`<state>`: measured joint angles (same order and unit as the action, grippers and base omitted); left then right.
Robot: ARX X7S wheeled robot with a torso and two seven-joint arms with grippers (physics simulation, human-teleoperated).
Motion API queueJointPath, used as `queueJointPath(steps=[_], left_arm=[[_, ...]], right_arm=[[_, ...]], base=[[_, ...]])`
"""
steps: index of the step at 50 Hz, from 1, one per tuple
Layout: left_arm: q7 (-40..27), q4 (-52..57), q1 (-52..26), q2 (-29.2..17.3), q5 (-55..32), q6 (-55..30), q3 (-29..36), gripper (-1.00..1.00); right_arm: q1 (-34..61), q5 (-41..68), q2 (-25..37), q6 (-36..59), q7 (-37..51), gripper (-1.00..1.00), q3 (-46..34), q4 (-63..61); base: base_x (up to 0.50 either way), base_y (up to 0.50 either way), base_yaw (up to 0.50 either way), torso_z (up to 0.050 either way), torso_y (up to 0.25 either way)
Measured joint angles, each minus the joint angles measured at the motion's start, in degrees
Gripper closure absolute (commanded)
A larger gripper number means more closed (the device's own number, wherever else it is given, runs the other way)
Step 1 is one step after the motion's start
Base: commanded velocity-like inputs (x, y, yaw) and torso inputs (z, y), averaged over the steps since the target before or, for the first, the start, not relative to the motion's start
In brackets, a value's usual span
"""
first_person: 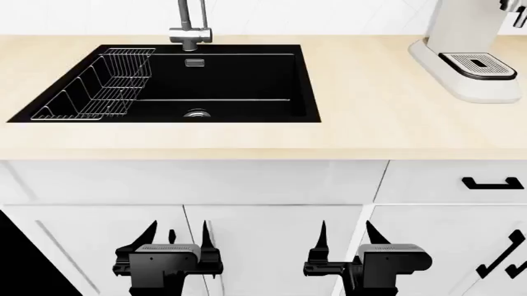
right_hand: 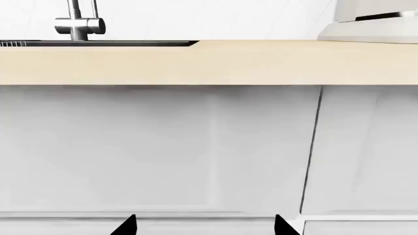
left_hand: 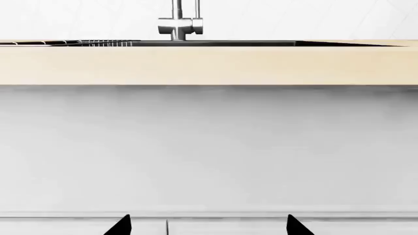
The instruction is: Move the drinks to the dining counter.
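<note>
Below worktop (first_person: 247, 139) edge, left gripper (first_person: 174, 237) and right gripper (first_person: 346, 233) both spread open, holding nothing. No drinks or dining counter visible anywhere. Likely light, slick, glass one breakable; grip mid-body. Head view shows sink (first_person: 214, 80) basin, rack (first_person: 99, 86), coffee machine (first_person: 469, 55); wrist views mostly cabinet fronts (left_hand: 209, 152)

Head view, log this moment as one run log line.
left gripper: open, empty | right gripper: open, empty | facing: sink worktop, coffee machine | drinks: not visible
</note>
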<state>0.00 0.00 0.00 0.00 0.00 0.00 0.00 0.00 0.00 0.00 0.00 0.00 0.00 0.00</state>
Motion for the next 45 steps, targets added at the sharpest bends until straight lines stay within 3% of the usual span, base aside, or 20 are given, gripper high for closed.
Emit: queueJointPath(steps=[13, 21, 27, 34, 40, 43, 45], left_arm=[[-2.34, 0.63, 0.19, -1.64, -0.07, -0.09, 2.12, -1.0], [-4.75, 6.56, -0.66, -2.66, 3.45, -7.5, 4.25, -1.0], [-5.79, 17.55, -5.78, -2.24, 6.72, -23.65, 5.09, -1.0], [-2.8, 34.79, -18.96, -2.03, 11.13, -52.51, 9.22, -1.0], [4.47, 40.08, -32.46, -1.1, 15.83, -69.41, 10.72, -1.0], [6.06, 38.08, -41.21, -2.31, 15.7, -73.93, 11.15, -1.0], [3.97, 35.49, -48.89, -5.74, 12.3, -72.95, 14.19, -1.0]], right_arm=[[0.01, 1.64, 1.49, 0.47, 1.76, -1.0, -1.87, -0.32], [0.27, 2.31, 2.67, 6.64, 3.6, -1.0, -2.72, -5.9], [2.34, 2.8, 3.62, 16.43, 5.48, -1.0, -2.6, -14.29], [10.78, 3.54, 4.75, 36.81, 7.22, -1.0, -3.0, -27.94], [26.72, 7.68, 6.34, 59.61, 10.05, -1.0, -3.49, -37.68], [37.19, 16.81, 8.91, 67.46, 18.18, -1.0, -2.8, -36.89], [44.15, 24.88, 10.59, 71.5, 24.03, -1.0, -2.84, -35.06]], base=[[0.0, 0.0, 0.0, 0.0, 0.0], [0.0, 0.0, 0.0, 0.0, 0.0], [0.0, 0.0, 0.0, 0.0, 0.0], [0.0, 0.0, 0.0, 0.0, 0.0], [0.0, 0.0, 0.0, 0.0, 0.0], [0.0, 0.0, 0.0, 0.0, 0.0], [0.0, 0.0, 0.0, 0.0, 0.0]])
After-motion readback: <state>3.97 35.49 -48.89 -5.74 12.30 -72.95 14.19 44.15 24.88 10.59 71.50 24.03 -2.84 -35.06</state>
